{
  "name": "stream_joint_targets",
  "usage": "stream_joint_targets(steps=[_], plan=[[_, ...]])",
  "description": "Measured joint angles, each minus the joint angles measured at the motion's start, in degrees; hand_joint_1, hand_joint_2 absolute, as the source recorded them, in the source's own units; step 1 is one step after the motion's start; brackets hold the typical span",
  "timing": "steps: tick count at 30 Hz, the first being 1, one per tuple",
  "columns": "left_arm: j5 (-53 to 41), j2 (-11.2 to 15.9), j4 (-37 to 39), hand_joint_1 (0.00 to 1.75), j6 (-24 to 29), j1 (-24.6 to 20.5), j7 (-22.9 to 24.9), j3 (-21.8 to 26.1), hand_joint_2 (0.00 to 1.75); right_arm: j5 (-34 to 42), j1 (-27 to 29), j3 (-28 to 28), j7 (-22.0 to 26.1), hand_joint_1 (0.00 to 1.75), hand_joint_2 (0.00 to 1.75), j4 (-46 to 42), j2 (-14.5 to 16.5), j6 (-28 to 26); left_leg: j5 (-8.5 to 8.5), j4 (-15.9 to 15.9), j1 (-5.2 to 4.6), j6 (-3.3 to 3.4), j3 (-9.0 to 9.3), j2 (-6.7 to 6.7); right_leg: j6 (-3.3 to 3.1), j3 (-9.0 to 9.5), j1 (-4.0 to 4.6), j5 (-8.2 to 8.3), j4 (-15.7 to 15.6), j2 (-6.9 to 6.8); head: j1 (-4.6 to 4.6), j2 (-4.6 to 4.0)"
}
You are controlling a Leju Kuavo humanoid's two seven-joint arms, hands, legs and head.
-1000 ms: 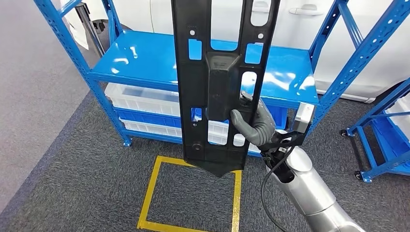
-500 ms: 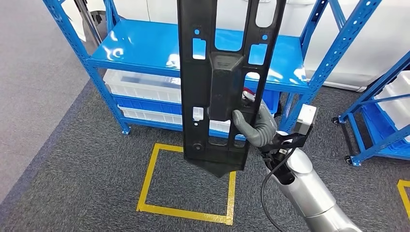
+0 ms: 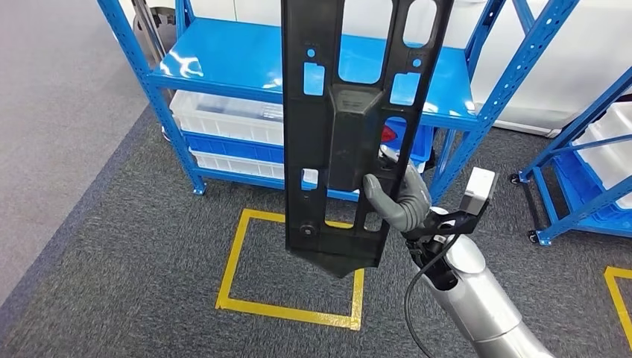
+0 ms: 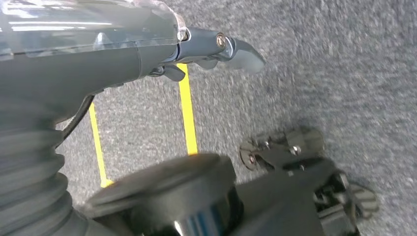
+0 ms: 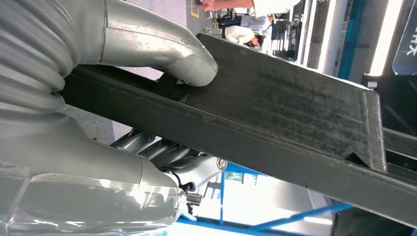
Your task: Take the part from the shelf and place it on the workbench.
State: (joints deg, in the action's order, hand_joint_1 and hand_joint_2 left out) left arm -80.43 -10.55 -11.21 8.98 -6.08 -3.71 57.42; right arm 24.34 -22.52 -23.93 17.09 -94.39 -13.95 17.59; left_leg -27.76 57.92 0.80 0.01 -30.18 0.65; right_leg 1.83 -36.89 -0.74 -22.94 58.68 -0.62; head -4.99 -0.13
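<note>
Head view: right hand (image 3: 399, 200) grips black part (image 3: 350, 127) upright, off blue shelf (image 3: 246, 63); carry step, needs turning toward bench. Left wrist view: left hand (image 4: 216, 46) hangs, fingers' state unclear. Right wrist view: thumb presses part

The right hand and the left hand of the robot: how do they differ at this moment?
The right hand is raised in front of the robot and grips the black part, its thumb pressed on the part's surface; the left hand holds nothing. The right hand is up before the blue shelf; the left hand hangs low over the grey carpet and its yellow tape. Both have grey thumbs.
</note>
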Motion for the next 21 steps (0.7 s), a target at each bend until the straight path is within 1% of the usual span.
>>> stream_joint_targets(steps=[1, 2, 3, 4, 5, 6, 7, 8, 9, 10, 11, 12, 13, 14, 15, 16, 17, 18, 19, 20, 21], plan=[[0.0, 0.0, 0.0, 0.0, 0.0, 0.0, 0.0, 0.0, 1.75, 0.0, 0.1, 0.1, 0.1, 1.45, 1.75, 0.0, 0.0, 0.0, 0.41, -0.1, -0.06, 0.66, -0.27, 0.05, 0.14, -0.75, -0.12, -1.38, 1.7, 0.0, 0.01, 0.0], [0.0, 0.0, 0.0, 0.0, 0.1, -0.1, 0.0, 0.0, 1.75, -0.1, 0.1, 0.3, 0.2, 1.45, 1.75, 0.0, 0.0, -0.1, 0.81, -0.2, -0.17, 1.22, -0.59, 0.13, 0.21, -2.0, -0.15, -3.47, 4.7, 0.03, 0.01, 0.0], [0.0, 0.0, 0.0, 0.0, 0.1, -0.1, 0.0, 0.0, 1.75, -0.2, 0.2, 0.5, 0.3, 1.45, 1.75, 0.0, 0.0, -0.2, 1.17, -0.2, -0.35, 1.61, -1.02, 0.27, 0.22, -3.57, -0.11, -5.76, 8.7, 0.07, 0.01, 0.0], [-0.1, 0.1, 0.0, 0.0, 0.1, -0.1, 0.0, 0.0, 1.75, -0.4, 0.4, 0.6, 0.3, 1.45, 1.75, 0.0, 0.0, -0.3, 1.5, -0.1, -0.54, 1.86, -1.44, 0.48, 0.19, -5.05, -0.07, -7.63, 12.8, 0.12, 0.01, 0.0], [-0.1, 0.1, 0.0, 0.0, 0.1, -0.1, 0.0, 0.0, 1.75, -0.6, 0.6, 0.7, 0.4, 1.45, 1.75, -0.1, 0.0, -0.5, 1.81, -0.1, -0.76, 2.01, -1.82, 0.78, 0.09, -5.95, -0.03, -8.63, 15.7, 0.18, 0.01, 0.0], [-0.1, 0.1, 0.0, 0.0, 0.1, 0.0, 0.0, 0.0, 1.75, -0.8, 0.9, 0.8, 0.4, 1.45, 1.75, -0.1, 0.0, -0.6, 2.1, -0.1, -0.97, 2.06, -2.16, 1.21, -0.15, -5.73, 0.03, -8.53, 16.4, 0.29, 0.01, 0.0], [-0.1, 0.0, 0.0, 0.0, 0.1, 0.0, -0.1, 0.0, 1.75, -1.0, 1.2, 0.8, 0.4, 1.45, 1.75, -0.2, 0.0, -0.7, 2.33, 0.0, -1.13, 2.09, -2.43, 1.69, -0.52, -4.33, 0.16, -7.45, 14.6, 0.53, 0.01, 0.0], [-0.1, 0.0, 0.0, 0.0, 0.0, -0.1, -0.1, 0.0, 1.75, -1.1, 1.4, 0.9, 0.5, 1.45, 1.75, -0.4, 0.0, -0.7, 2.53, 0.1, -1.23, 2.06, -2.64, 2.21, -1.01, -1.98, 0.39, -5.78, 11.0, 1.09, 0.01, 0.0], [-0.1, -0.1, 0.0, 0.0, 0.0, -0.2, -0.1, -0.1, 1.75, -1.2, 1.5, 1.0, 0.5, 1.45, 1.75, -0.7, 0.0, -0.7, 2.72, 0.1, -1.27, 1.98, -2.86, 2.68, -1.64, 0.63, 0.6, -4.46, 6.7, 2.35, 0.01, 0.0], [-0.2, -0.1, 0.0, 0.0, 0.0, -0.2, -0.1, -0.1, 1.75, -1.2, 1.5, 1.2, 0.5, 1.45, 1.75, -1.0, 0.1, -0.7, 2.9, 0.2, -1.24, 1.84, -3.1, 3.14, -2.09, 2.68, 0.79, -3.53, 3.0, 3.48, 0.0, 0.0], [-0.2, -0.2, 0.0, 0.0, 0.0, -0.3, -0.1, -0.1, 1.75, -1.3, 1.5, 1.4, 0.6, 1.45, 1.75, -1.3, 0.1, -0.7, 3.12, 0.3, -1.13, 1.61, -3.38, 3.56, -2.39, 3.95, 0.96, -3.13, 0.6, 4.34, -0.01, 0.0], [-0.2, -0.3, 0.0, 0.0, -0.1, -0.3, -0.1, -0.1, 1.75, -1.4, 1.5, 1.5, 0.6, 1.45, 1.75, -1.5, 0.1, -0.7, 3.36, 0.2, -0.97, 1.3, -3.66, 4.03, -2.56, 4.43, 1.06, -3.2, -0.5, 4.78, 0.0, 0.0], [-0.2, -0.3, 0.0, 0.0, -0.1, -0.3, -0.1, -0.1, 1.75, -1.5, 1.5, 1.6, 0.6, 1.45, 1.75, -1.6, 0.2, -0.7, 3.64, 0.1, -0.84, 0.95, -3.86, 4.58, -2.56, 4.48, 1.14, -3.02, -0.9, 4.34, 0.0, 0.0], [-0.2, -0.3, 0.0, 0.0, -0.1, -0.3, -0.1, -0.1, 1.75, -1.5, 1.6, 1.6, 0.6, 1.45, 1.75, -1.7, 0.2, -0.7, 3.78, 0.1, -0.81, 0.67, -4.02, 4.91, -2.58, 4.58, 0.99, -2.75, -1.3, 3.73, 0.0, 0.0], [-0.3, -0.3, 0.0, 0.0, -0.1, -0.2, -0.1, -0.1, 1.75, -1.5, 1.6, 1.6, 0.6, 1.45, 1.75, -1.8, 0.2, -0.7, 3.53, 0.4, -0.9, 0.39, -4.28, 4.56, -2.6, 4.77, 0.83, -2.4, -1.9, 3.06, 0.01, 0.0], [-0.3, -0.3, 0.0, 0.0, -0.1, -0.3, -0.1, -0.1, 1.75, -1.6, 1.6, 1.6, 0.7, 1.45, 1.75, -1.9, 0.2, -0.7, 2.59, 1.6, -1.0, 0.1, -4.88, 3.67, -2.65, 4.93, 0.64, -2.03, -2.5, 2.29, -0.01, 0.0], [-0.4, -0.3, 0.0, 0.0, -0.1, -0.3, -0.1, -0.1, 1.75, -1.6, 1.6, 1.6, 0.7, 1.45, 1.75, -2.0, 0.1, -0.7, 0.97, 3.9, -1.02, -0.22, -5.91, 2.49, -2.66, 5.02, 0.47, -1.75, -2.9, 1.46, -0.02, 0.0], [-0.4, -0.2, 0.0, 0.0, -0.1, -0.4, -0.2, -0.1, 1.75, -1.6, 1.7, 1.6, 0.7, 1.45, 1.75, -2.1, -0.1, -0.7, -1.05, 7.2, -0.92, -0.62, -7.3, 1.32, -2.7, 4.99, 0.53, -1.63, -3.0, 0.64, -0.02, 0.0], [-0.5, -0.2, 0.0, 0.0, -0.1, -0.5, -0.2, -0.1, 1.75, -1.7, 1.8, 1.6, 0.7, 1.45, 1.75, -2.1, -0.2, -0.7, -3.0, 10.8, -0.74, -1.03, -8.77, 0.7, -2.74, 4.85, 0.53, -1.59, -3.0, -0.19, -0.02, 0.0], [-0.5, -0.2, 0.0, 0.0, -0.1, -0.6, -0.3, -0.1, 1.75, -1.7, 2.0, 1.7, 0.7, 1.45, 1.75, -2.1, -0.3, -0.7, -4.22, 13.8, -0.52, -1.41, -9.82, 0.41, -2.69, 4.67, 0.51, -1.56, -2.9, -1.04, -0.02, 0.0], [-0.5, -0.2, 0.0, 0.0, -0.1, -0.6, -0.3, -0.1, 1.75, -1.8, 2.1, 1.6, 0.7, 1.45, 1.75, -2.1, -0.4, -0.7, -4.45, 15.0, -0.3, -1.74, -10.01, 0.22, -2.62, 4.48, 0.45, -1.53, -2.7, -1.85, -0.02, 0.0]])
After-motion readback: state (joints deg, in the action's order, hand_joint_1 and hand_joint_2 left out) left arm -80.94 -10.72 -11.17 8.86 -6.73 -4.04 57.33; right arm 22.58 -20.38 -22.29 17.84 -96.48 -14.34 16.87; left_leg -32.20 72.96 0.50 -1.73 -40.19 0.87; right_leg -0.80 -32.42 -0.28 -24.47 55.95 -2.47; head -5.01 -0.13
